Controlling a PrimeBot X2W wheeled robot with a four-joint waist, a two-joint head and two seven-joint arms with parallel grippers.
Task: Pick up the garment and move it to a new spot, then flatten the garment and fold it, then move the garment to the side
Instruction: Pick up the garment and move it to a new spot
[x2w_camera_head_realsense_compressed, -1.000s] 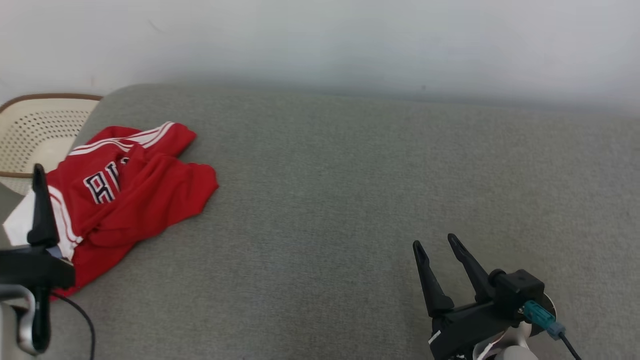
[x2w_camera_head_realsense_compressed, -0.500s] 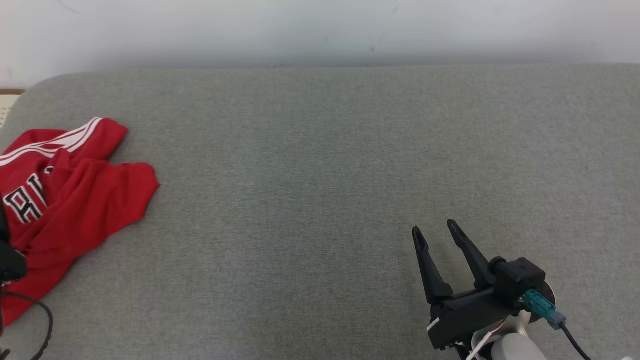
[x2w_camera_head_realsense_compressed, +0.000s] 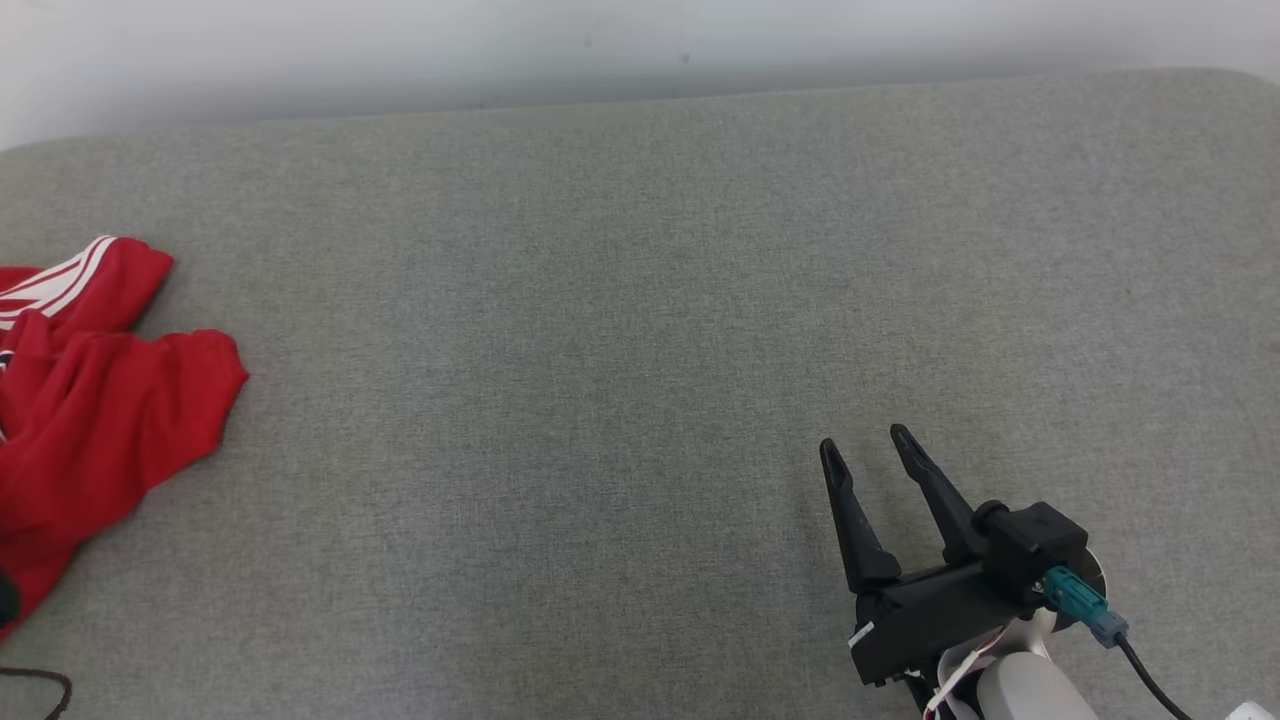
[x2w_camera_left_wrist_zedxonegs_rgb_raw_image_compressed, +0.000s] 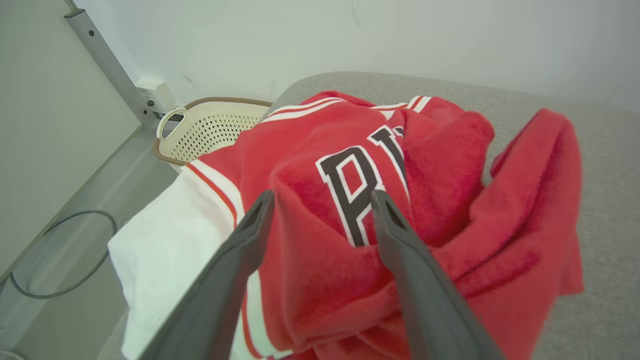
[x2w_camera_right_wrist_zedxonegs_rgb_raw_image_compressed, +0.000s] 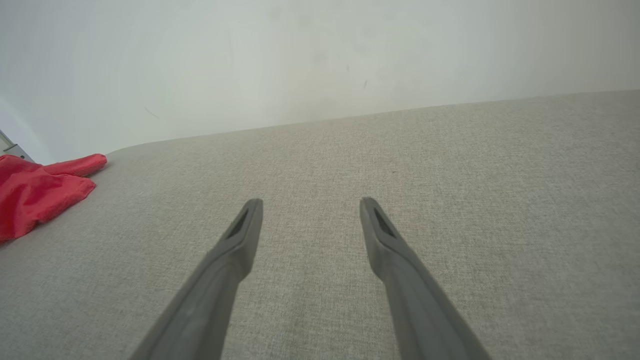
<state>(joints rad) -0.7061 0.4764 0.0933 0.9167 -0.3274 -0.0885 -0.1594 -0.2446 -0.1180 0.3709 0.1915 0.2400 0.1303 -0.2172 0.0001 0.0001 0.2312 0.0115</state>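
The garment (x2w_camera_head_realsense_compressed: 90, 400), a red jersey with white stripes, lies crumpled at the left edge of the grey cushion (x2w_camera_head_realsense_compressed: 640, 300), partly cut off by the head view's border. From the left wrist view the garment (x2w_camera_left_wrist_zedxonegs_rgb_raw_image_compressed: 450, 190) shows black, white-edged lettering and a white sleeve part hanging over the cushion's end. My left gripper (x2w_camera_left_wrist_zedxonegs_rgb_raw_image_compressed: 322, 197) is open just above a raised red fold, fingers straddling it without pinching. My right gripper (x2w_camera_head_realsense_compressed: 860, 445) stands open and empty over bare cushion at the lower right. In the right wrist view the garment (x2w_camera_right_wrist_zedxonegs_rgb_raw_image_compressed: 35, 192) lies far to the left of my right gripper (x2w_camera_right_wrist_zedxonegs_rgb_raw_image_compressed: 310, 205).
A cream perforated basket (x2w_camera_left_wrist_zedxonegs_rgb_raw_image_compressed: 205, 127) with a brown rim stands on the floor beyond the cushion's left end. A grey cable (x2w_camera_left_wrist_zedxonegs_rgb_raw_image_compressed: 65, 260) loops on the floor there. A pale wall (x2w_camera_head_realsense_compressed: 640, 40) backs the cushion.
The head camera has turned right, so the garment has slid toward the picture's left edge and the left gripper and basket have left the head view. The right gripper has shifted a little.
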